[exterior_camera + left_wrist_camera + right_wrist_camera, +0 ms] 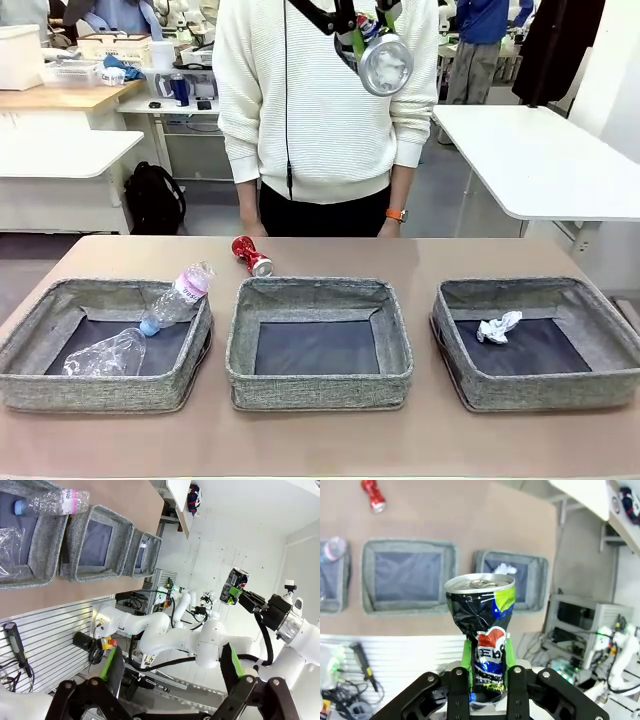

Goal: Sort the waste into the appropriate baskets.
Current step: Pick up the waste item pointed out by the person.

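Observation:
High above the table, my right gripper (pixel 358 36) is shut on a crushed black can (pixel 385 63); in the right wrist view the green pads of the gripper (pixel 484 656) pinch the can (pixel 480 615) upright above the baskets. The left basket (pixel 40 375) holds a crushed clear plastic bottle (pixel 105 355), and a small bottle with a pink label (pixel 178 298) leans on its rim. Only its dark floor shows in the middle basket (pixel 318 388). Crumpled white paper (pixel 498 327) lies in the right basket (pixel 545 392). A crushed red can (pixel 251 255) lies on the table behind the middle basket. My left gripper (pixel 172 666) is open, off the table.
A person in a white sweater (pixel 330 110) stands at the far edge of the table, hands low behind it. The brown table (pixel 320 440) has free room in front of the baskets and behind them. White tables stand farther off.

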